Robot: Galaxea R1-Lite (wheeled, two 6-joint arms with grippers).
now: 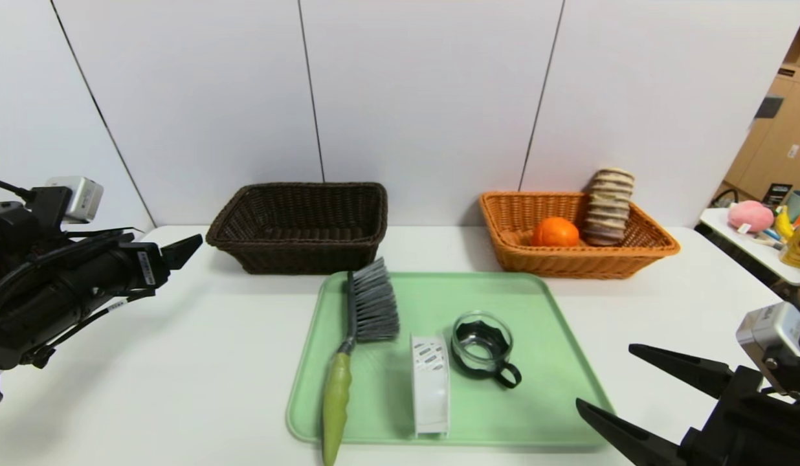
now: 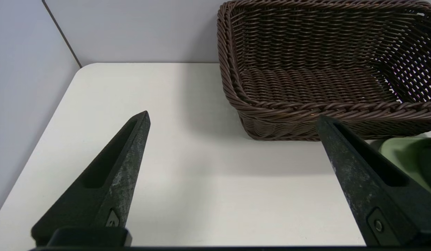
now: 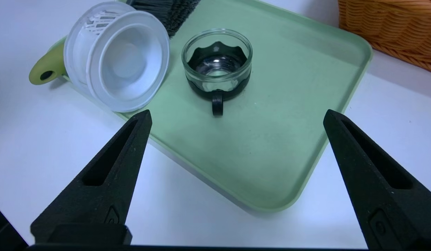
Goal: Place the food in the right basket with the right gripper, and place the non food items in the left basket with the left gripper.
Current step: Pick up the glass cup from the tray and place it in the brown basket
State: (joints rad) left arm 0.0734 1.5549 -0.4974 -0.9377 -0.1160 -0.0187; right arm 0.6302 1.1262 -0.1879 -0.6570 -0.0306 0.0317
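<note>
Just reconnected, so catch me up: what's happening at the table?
Both foods, the round orange fruit and striped ridged roll, sit in the orange wicker basket. The green-handled brush, white spool and glass cup lie on the green tray. The dark basket holds nothing. Left gripper and right gripper are open, holding nothing.

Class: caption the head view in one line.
Orange and roll in orange basket; brush, spool, cup remain on tray.
</note>
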